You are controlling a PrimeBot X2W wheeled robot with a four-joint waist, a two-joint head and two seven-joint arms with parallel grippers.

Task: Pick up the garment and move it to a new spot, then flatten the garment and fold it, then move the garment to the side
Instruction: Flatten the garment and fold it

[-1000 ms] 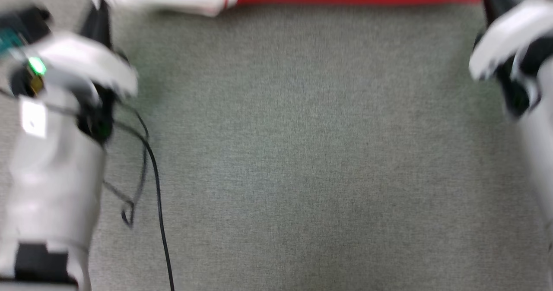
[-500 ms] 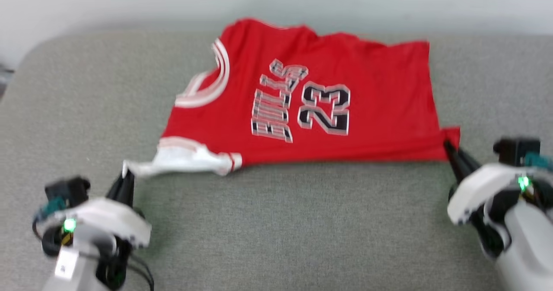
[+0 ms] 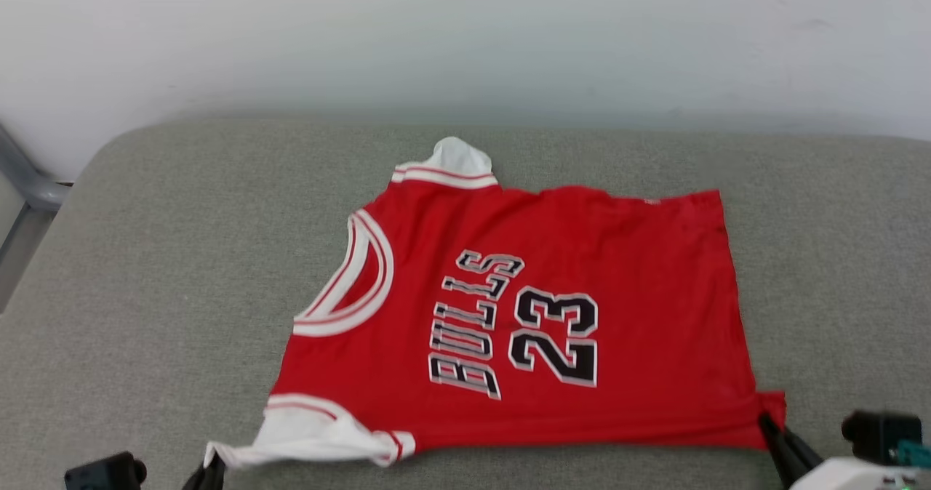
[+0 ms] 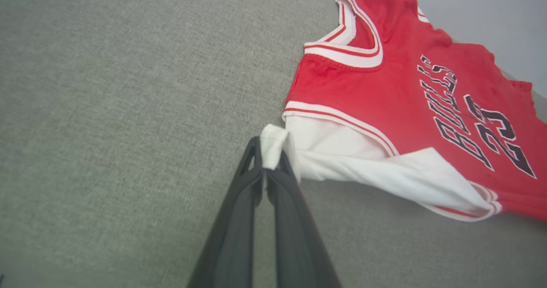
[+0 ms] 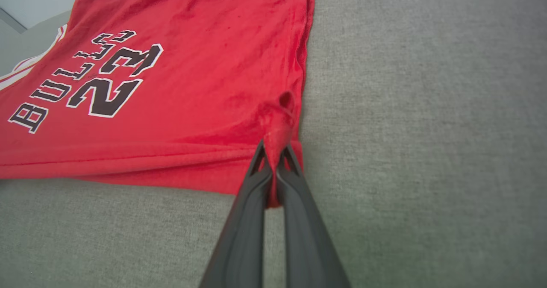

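My left gripper (image 4: 268,153) is clamped on the tip of the white sleeve (image 4: 342,160) of the red jersey shirt of soft cloth (image 3: 640,272), which lies spread front up on the grey fabric-covered surface (image 3: 160,272), its striped collar toward my left and the black-and-white lettering in the middle; my right gripper (image 5: 275,155) pinches the near hem corner, bunching the red cloth there

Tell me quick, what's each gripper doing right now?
Left gripper: closed, pinching the tip of the garment's white sleeve.
Right gripper: closed, pinching the garment's red bottom corner.
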